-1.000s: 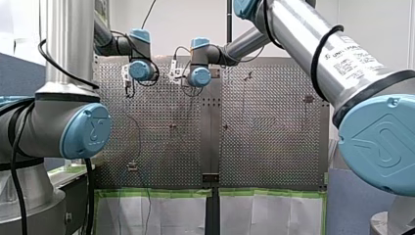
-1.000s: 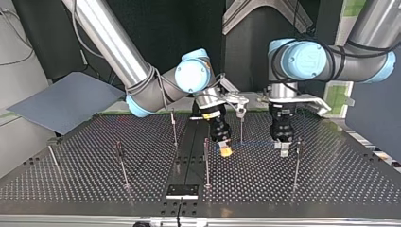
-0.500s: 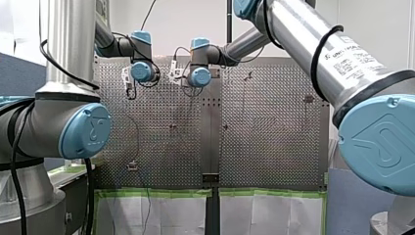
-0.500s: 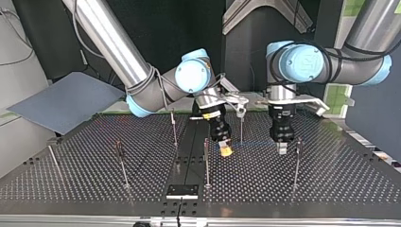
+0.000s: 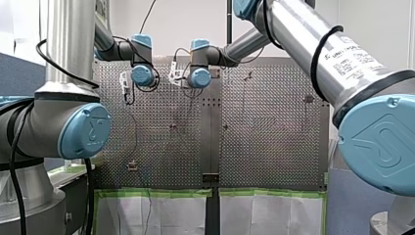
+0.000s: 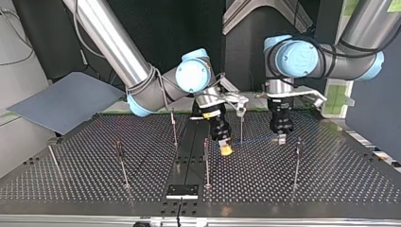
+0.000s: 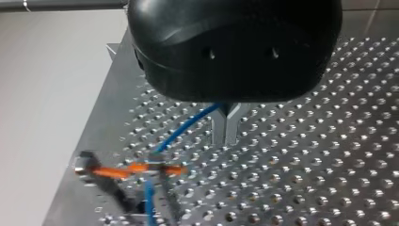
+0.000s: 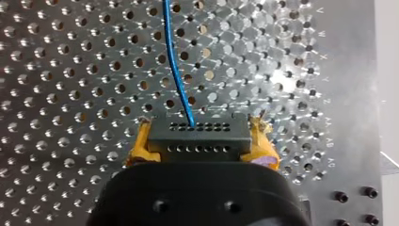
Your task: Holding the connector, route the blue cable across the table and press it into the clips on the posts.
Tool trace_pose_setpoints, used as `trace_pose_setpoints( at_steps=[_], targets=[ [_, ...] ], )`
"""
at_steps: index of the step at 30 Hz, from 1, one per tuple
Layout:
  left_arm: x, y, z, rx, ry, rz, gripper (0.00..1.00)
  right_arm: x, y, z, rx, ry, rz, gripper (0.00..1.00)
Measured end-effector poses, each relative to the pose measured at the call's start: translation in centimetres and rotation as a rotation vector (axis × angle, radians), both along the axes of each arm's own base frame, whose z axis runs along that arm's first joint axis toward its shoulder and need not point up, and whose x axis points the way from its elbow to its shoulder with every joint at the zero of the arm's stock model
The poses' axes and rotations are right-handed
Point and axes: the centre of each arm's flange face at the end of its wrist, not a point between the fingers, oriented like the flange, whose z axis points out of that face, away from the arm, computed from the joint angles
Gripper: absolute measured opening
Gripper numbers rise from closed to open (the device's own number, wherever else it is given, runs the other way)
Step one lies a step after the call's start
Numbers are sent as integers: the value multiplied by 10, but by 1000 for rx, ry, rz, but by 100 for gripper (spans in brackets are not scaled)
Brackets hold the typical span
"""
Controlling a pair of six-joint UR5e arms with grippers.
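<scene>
My right gripper (image 8: 200, 149) is shut on a black connector (image 8: 200, 135), clamped between its yellow pads (image 8: 139, 149). The blue cable (image 8: 176, 66) leaves the connector and runs ahead over the perforated plate. In the top view this gripper (image 6: 226, 150) hangs low near the middle, beside a thin post (image 6: 206, 163). My left gripper (image 6: 281, 139) hovers to its right. Its metal fingers (image 7: 219, 127) are pressed together, and the blue cable (image 7: 186, 126) comes out at their root and slants down to a blurred orange and dark piece (image 7: 136, 168).
Several thin posts stand on the perforated table (image 6: 331, 184), among them one (image 6: 241, 125) between the grippers and one (image 6: 296, 163) right of my left gripper. A grey board (image 6: 66, 101) lies at the top view's left. A small black plate (image 6: 182, 190) sits at the near edge.
My left gripper's fingers have come together, and it has moved up in the top view, off the plate. My right gripper has stayed put with the connector.
</scene>
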Motion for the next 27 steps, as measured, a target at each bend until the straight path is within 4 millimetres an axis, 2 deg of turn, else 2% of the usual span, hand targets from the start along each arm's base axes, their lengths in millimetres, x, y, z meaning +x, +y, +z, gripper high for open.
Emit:
trace_pose_setpoints(
  at_steps=[13, 23, 27],
  targets=[
    [-18, 0, -42, -4, 17, -1, 0, -5, 3, -25, 29, 37, -5, 0],
    [-26, 1, -103, 2, 95, -3, 0, -16, 9, -63, 75, 97, -10, 0],
    [-26, 3, -122, 2, 118, -3, 0, -21, 13, -78, 95, 121, -10, 0]
  ],
)
